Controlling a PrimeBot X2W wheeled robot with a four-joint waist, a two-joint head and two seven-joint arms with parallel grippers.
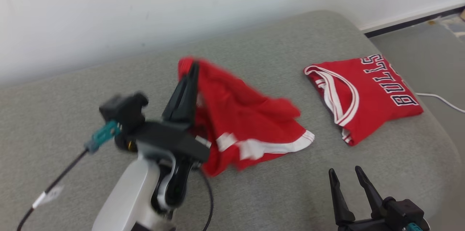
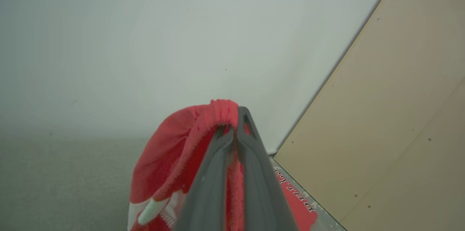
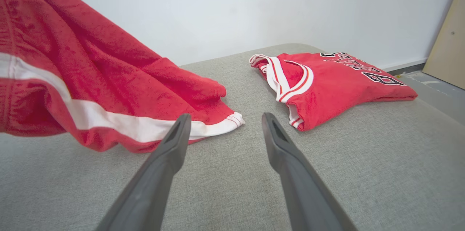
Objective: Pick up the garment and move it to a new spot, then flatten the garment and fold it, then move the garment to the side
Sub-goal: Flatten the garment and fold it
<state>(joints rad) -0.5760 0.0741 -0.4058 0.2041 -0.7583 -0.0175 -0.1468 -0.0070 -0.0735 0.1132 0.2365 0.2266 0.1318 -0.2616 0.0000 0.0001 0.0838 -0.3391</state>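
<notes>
My left gripper [image 1: 193, 71] is pinched tight on the shorts [image 1: 250, 114] at the waistband, raised off the cushion [image 1: 91, 82]. My right gripper [image 1: 346, 173] gapes wide, empty. The folded jersey [image 1: 363, 96] reads "BULLS".

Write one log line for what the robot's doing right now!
left tool: shut on red shorts, partly lifted | right tool: open, empty | folded jersey: on cushion

I see red shorts [image 1: 250, 114] banded white, a red jersey [image 1: 367, 105] trimmed white with black lettering, and a grey cushion [image 1: 91, 78].
</notes>
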